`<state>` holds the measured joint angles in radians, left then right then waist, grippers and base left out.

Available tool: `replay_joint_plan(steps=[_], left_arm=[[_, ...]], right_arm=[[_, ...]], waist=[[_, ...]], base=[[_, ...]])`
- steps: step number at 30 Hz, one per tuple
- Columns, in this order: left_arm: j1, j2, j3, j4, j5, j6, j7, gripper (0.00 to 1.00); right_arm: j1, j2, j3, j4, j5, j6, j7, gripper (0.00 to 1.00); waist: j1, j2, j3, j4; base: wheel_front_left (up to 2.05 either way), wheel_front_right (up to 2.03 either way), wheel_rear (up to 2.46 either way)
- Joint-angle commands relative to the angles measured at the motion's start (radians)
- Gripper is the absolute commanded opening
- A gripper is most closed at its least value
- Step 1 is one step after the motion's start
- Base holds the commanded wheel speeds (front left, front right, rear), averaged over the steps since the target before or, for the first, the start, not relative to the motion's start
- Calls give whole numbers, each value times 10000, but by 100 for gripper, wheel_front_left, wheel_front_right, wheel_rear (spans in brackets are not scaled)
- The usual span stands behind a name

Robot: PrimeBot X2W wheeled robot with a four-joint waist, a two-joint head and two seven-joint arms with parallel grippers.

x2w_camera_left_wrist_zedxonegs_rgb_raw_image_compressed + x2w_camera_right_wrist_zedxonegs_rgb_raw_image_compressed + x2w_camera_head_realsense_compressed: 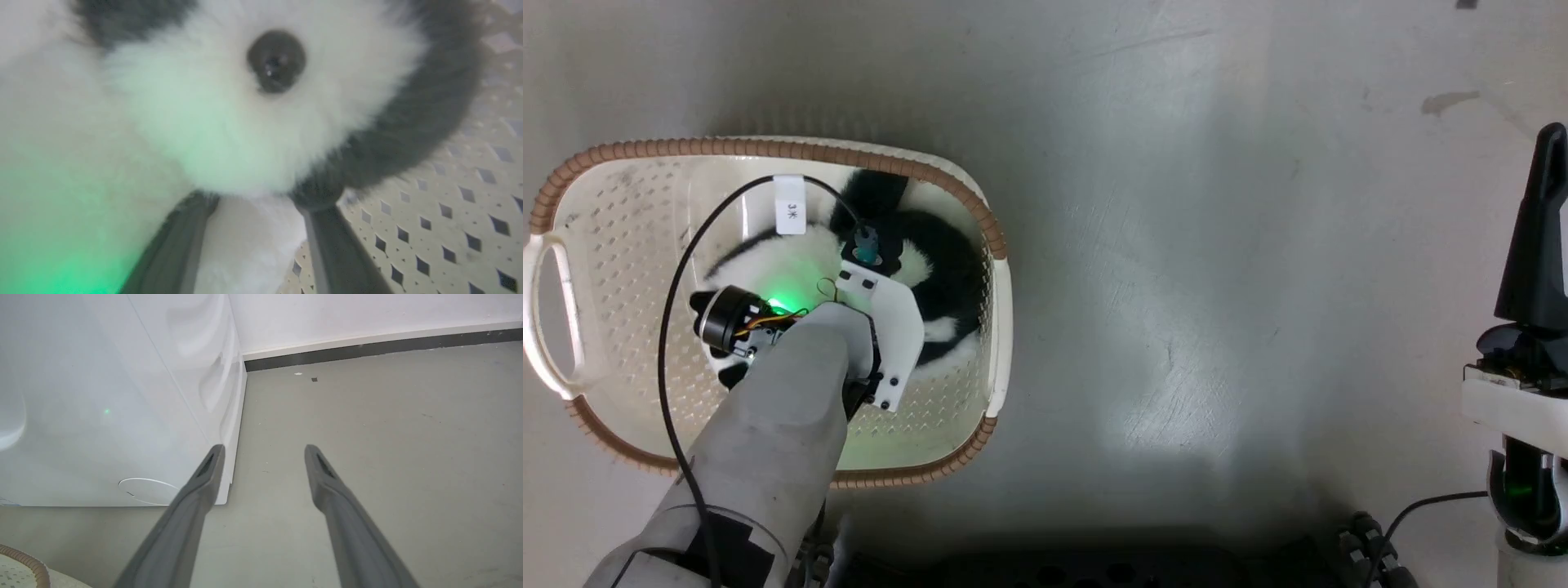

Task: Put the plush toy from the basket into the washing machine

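Left tool (255, 202) straddles the plush toy (935, 261) inside the basket (768, 148); we cannot tell if it pinches.
We judge all is left: lifting it and carrying it to the washing machine (102, 400) near the basket.

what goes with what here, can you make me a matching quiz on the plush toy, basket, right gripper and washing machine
1 plush toy
2 basket
3 right gripper
4 washing machine

a white, near the wall
b open, over bare floor
c black and white, in the basket
d cream with a brown rim

Pairs: 1-c, 2-d, 3-b, 4-a
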<state>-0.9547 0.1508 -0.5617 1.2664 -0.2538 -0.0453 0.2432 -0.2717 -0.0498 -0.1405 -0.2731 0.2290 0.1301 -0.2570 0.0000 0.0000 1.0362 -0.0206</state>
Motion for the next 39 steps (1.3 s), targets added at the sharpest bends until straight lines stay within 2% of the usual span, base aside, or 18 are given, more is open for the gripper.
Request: replay_joint_plan(steps=[1, 9, 16, 31, 39], left_arm=[[189, 305, -7, 243, -80, 54, 105, 0], [252, 346, -85, 243, -240, -147, 111, 0], [561, 257, 23, 243, -542, -353, -376, 0], [1582, 69, -246, 244, -809, -743, -2381, 0], [2357, 110, -184, 221, -1186, -816, -3889, 0]], right_arm=[[-175, -4, -8, -25, 89, 6, -47, 100], [-227, -4, 8, 104, 170, 6, -47, 100], [-199, -4, 100, 351, 299, 6, -47, 100], [704, -4, 406, 1142, 367, 6, -47, 100], [1616, -4, 484, 1520, 310, 6, -47, 100]], waist=[[0, 0, -40, -26], [0, 0, -367, -132], [0, 0, -1100, -185], [0, 0, -3972, 208], [0, 0, -5761, 497]], base=[[0, 0, 0], [0, 0, 0], [0, 0, 0], [0, 0, 0], [0, 0, 0]])
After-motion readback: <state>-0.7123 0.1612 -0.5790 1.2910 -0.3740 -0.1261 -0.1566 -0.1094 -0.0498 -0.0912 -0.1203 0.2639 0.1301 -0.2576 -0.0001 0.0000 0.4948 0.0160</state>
